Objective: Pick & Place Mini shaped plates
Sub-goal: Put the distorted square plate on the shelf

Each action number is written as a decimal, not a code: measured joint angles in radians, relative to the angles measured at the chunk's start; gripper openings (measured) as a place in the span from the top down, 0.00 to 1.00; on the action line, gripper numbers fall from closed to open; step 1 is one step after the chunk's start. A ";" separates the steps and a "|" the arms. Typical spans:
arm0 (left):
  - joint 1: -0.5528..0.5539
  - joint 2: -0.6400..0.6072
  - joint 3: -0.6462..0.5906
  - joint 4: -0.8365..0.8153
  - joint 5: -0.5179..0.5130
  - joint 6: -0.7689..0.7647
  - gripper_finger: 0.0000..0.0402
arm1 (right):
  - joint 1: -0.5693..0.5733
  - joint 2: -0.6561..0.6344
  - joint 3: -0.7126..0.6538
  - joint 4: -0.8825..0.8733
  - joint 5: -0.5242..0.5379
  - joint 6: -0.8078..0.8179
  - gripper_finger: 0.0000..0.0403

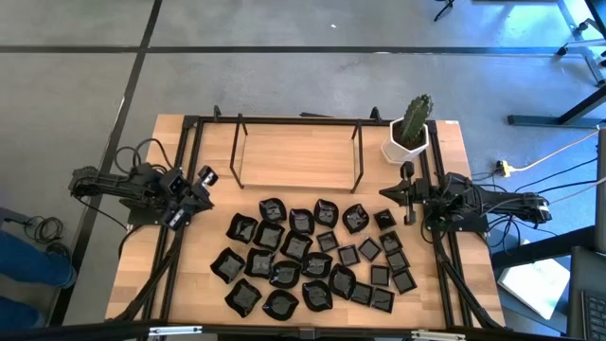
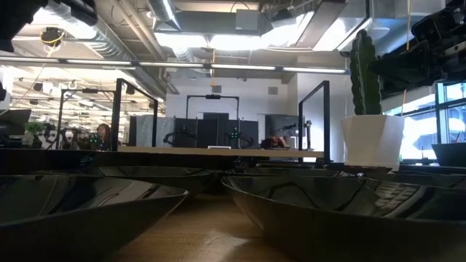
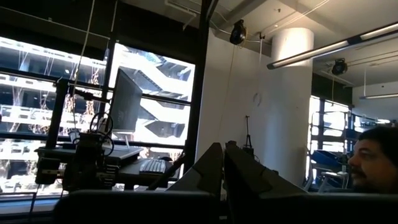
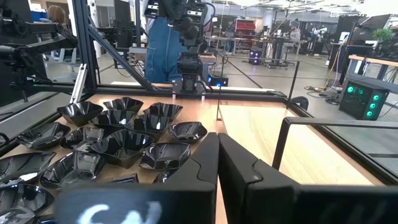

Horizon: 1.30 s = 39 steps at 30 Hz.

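From above, the plates [image 1: 312, 256] lie packed rim to rim in a black cluster just in front of the empty wire stand [image 1: 298, 152], with the cactus pot [image 1: 409, 142] beside the stand's right end. The left gripper [image 1: 204, 180] waits left of the stand, the right gripper [image 1: 405, 185] just in front of the pot; both are pinched closed and empty. At table level, the glossy dishes overlap. In the right wrist view, the crowding suggests closing on one rim could drag or flip a neighbour, and the gloss may cause slipping.
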 joint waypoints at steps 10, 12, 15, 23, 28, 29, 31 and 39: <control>0.001 0.000 0.000 -0.092 -0.097 0.009 0.97 | 0.000 0.000 0.000 0.000 0.000 0.000 0.98; 0.001 0.000 0.000 -0.101 -0.110 0.010 0.97 | 0.000 0.000 0.000 0.000 0.000 0.000 0.98; 0.001 0.000 0.000 -0.101 -0.111 0.010 0.97 | 0.000 0.000 0.000 0.000 0.000 0.000 0.98; 0.000 0.000 0.000 -0.238 -0.265 0.050 0.97 | 0.000 0.000 0.000 0.000 0.000 0.000 0.98; 0.000 0.000 -0.009 -0.411 -0.568 0.080 0.97 | 0.000 0.000 0.000 0.000 0.000 0.000 0.98; 0.000 0.000 -0.013 -0.414 -0.593 0.092 0.98 | 0.000 0.000 0.000 0.000 0.000 0.000 0.98; 0.000 0.000 -0.019 -0.412 -0.619 0.120 0.98 | 0.000 0.000 0.000 0.000 0.000 0.000 0.98; 0.000 0.000 -0.019 -0.408 -0.633 0.276 0.97 | 0.000 0.000 0.000 0.000 0.000 0.004 0.98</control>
